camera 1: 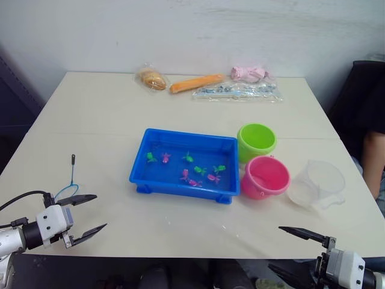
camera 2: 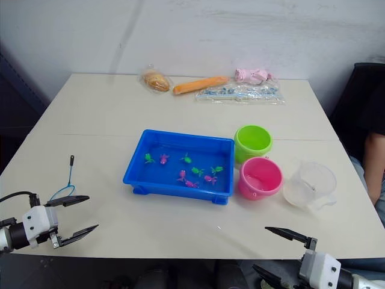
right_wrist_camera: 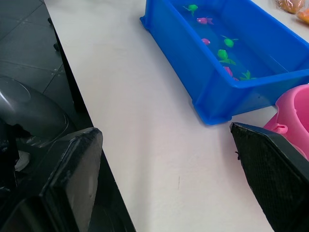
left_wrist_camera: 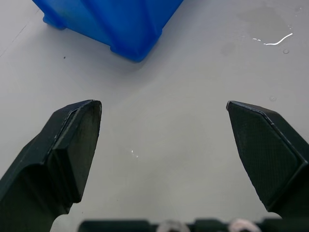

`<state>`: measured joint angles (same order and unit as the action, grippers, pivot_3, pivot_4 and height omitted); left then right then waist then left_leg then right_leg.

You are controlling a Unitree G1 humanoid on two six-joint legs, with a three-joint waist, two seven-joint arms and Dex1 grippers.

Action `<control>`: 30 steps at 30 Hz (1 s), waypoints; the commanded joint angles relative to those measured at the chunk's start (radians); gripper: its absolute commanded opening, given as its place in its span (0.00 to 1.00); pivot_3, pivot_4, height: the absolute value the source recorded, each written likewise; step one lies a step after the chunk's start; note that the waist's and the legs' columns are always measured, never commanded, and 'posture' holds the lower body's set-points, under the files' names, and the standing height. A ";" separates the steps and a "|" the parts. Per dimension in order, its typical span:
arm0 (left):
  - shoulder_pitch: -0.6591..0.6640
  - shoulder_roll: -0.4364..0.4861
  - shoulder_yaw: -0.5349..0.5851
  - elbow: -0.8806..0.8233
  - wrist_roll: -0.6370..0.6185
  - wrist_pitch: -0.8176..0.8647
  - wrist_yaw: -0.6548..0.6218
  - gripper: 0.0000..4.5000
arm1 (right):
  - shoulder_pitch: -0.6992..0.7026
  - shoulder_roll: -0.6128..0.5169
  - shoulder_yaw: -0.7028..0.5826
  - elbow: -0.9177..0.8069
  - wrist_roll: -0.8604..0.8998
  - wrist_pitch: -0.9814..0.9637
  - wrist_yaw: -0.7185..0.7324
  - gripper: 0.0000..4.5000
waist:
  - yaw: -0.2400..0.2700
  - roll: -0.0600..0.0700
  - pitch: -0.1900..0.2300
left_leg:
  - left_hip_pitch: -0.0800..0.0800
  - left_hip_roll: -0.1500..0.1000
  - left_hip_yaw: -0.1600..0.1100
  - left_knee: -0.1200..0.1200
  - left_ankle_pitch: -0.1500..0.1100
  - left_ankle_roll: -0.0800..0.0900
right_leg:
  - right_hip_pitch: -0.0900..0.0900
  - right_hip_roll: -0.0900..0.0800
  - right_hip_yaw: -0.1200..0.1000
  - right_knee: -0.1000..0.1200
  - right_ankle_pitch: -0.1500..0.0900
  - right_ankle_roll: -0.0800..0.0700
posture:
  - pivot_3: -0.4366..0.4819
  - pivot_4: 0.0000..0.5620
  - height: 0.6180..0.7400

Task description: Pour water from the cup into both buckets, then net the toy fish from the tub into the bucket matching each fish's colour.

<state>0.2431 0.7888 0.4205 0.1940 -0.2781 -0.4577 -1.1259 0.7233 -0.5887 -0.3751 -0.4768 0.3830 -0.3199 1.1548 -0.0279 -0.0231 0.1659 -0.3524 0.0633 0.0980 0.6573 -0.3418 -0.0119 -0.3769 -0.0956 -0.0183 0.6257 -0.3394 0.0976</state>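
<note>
Beyond tub (camera 1: 184,164): bread (camera 1: 153,79), baguette (camera 1: 196,83), bagged items (camera 1: 237,91).

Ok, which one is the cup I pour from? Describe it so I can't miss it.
Start at the blue tub mid-table; on its right stand a green bucket and a pink bucket. The cup sits just right of the pink one, the only clear, see-through container there.

Open table (camera 1: 102,114) left of tub (camera 1: 184,164) — buckets (camera 1: 257,158) crowding right.
</note>
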 commanded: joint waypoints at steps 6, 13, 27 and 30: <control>-0.004 0.031 -0.105 -0.445 -0.239 0.413 0.024 0.99 | 0.041 0.103 0.053 -0.128 0.083 0.117 -0.194 1.00 | 0.003 0.003 0.001 | -0.001 -0.001 -0.003 0.000 0.000 -0.001 | 0.000 -0.002 -0.001 0.000 0.000 -0.001 | 0.48 0.27 1.00; -0.199 0.016 -0.230 -0.655 -0.373 0.662 0.089 0.99 | 0.212 0.301 -0.059 -0.181 0.126 0.102 -0.389 1.00 | -0.001 0.009 0.001 | 0.000 -0.001 -0.003 -0.006 0.003 -0.005 | 0.001 0.000 -0.001 0.000 -0.001 -0.002 | 0.48 0.27 1.00; -0.431 -0.069 -0.404 -0.575 -0.333 0.713 0.010 0.99 | 0.204 0.629 -0.076 -0.171 0.067 0.171 -0.820 1.00 | -0.005 0.015 0.004 | 0.001 -0.001 -0.001 -0.008 0.008 -0.010 | -0.002 0.002 0.001 0.000 -0.002 -0.003 | 0.48 0.27 1.00; -0.447 -0.082 -0.420 -0.551 -0.306 0.687 -0.007 0.99 | 0.104 0.575 -0.096 -0.114 0.067 0.218 -0.859 1.00 | -0.002 0.016 0.005 | 0.001 -0.001 -0.002 -0.009 0.008 -0.010 | -0.002 0.002 0.001 0.000 -0.002 -0.003 | 0.48 0.27 1.00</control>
<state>-0.1890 0.7159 0.0065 -0.3610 -0.5968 0.2489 -1.1228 0.8617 0.0118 -0.4432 -0.6118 0.4306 -0.1219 0.3211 -0.0295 -0.0072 0.1707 -0.3520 0.0625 0.0959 0.6491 -0.3340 -0.0217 -0.3787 -0.0936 -0.0176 0.6261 -0.3413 0.0943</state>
